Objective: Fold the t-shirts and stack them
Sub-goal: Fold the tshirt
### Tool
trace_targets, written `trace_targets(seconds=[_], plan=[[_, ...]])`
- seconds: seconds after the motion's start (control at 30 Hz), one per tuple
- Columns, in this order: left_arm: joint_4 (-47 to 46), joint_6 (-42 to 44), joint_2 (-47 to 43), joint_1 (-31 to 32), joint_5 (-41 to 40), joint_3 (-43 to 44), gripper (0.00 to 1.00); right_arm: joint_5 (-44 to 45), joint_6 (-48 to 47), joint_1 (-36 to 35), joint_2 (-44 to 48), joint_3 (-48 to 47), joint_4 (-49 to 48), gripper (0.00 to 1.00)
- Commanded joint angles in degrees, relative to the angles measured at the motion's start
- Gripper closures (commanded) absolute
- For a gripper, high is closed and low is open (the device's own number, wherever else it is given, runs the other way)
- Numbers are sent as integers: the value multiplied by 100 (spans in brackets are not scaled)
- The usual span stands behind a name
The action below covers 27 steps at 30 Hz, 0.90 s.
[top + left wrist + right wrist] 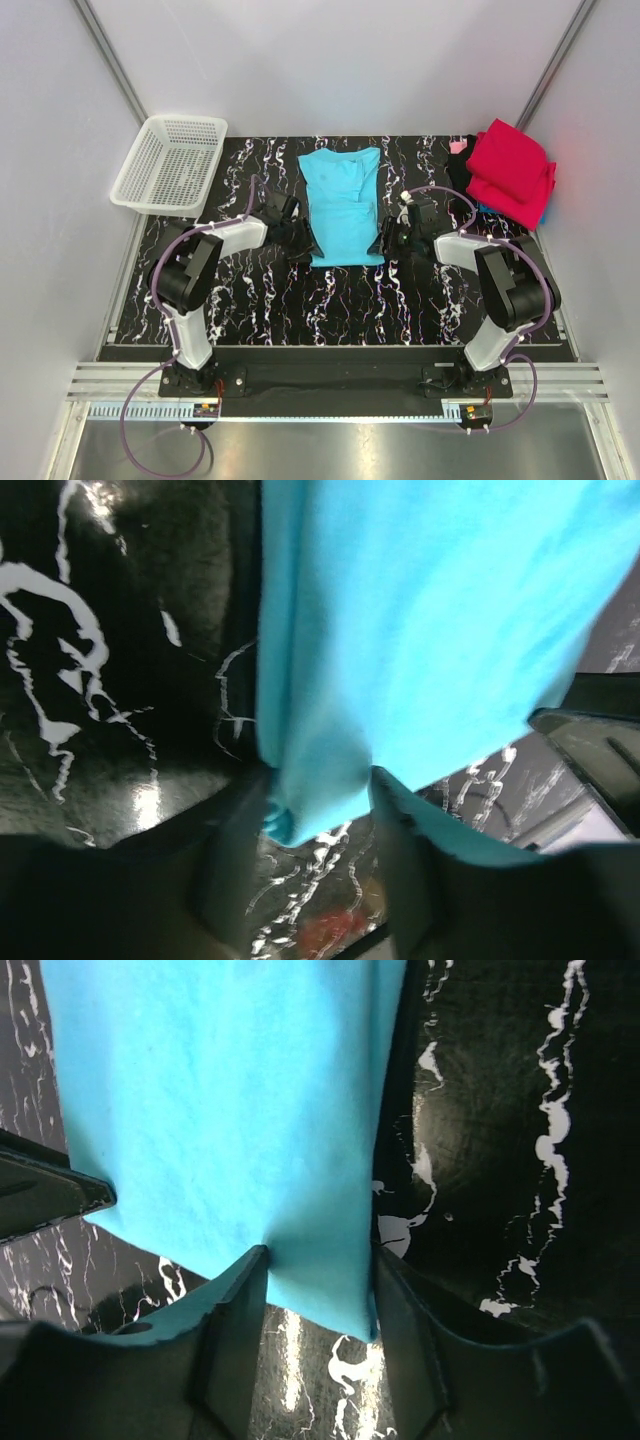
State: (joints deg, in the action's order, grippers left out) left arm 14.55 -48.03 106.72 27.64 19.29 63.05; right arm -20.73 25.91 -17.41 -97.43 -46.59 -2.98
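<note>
The turquoise t-shirt [343,205] lies flat on the worktop [330,310] between my two hands. It is folded into a long narrow panel with its collar at the end away from them and its hem turned up over the middle, leaving a fold at the near end.

The left hand [303,243] sits at the near left corner of that fold. In its wrist view the corner of the shirt [420,630] comes down between the two fingers [235,860], slightly bunched and curled at the tip, and it touches both. The left hand [318,820] stands about half open. I cannot tell whether it truly has the cloth pinched or only straddles it.

The right hand [387,243] is at the opposite near corner. From its wrist camera the shirt [230,1110] fills the gap between the fingers [400,1340], with a small pucker against the left one. The right hand [320,1290] is also partly open, and again I cannot tell whether the grip is firm.

Beyond the right hand and off to its right is a folded crimson t-shirt [512,170]. It tops a pile with bits of black [460,168], pink [458,146] and blue [486,207] cloth showing at its edges. Beyond the left hand and off to its left sits a white mesh basket [170,160].
</note>
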Motion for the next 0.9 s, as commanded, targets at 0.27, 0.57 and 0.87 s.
trace_targets(seconds=[0.27,0.57,0.87], plan=[[1007,180,-503,14,-919,-12,69,96,-77,36,110,150,456,49],[787,198,-283,22,-672,-82,59,-299,160,36,206,466,351,48],[734,171,-222,22,-646,-73,65,-590,327,18,198,739,-27,62]])
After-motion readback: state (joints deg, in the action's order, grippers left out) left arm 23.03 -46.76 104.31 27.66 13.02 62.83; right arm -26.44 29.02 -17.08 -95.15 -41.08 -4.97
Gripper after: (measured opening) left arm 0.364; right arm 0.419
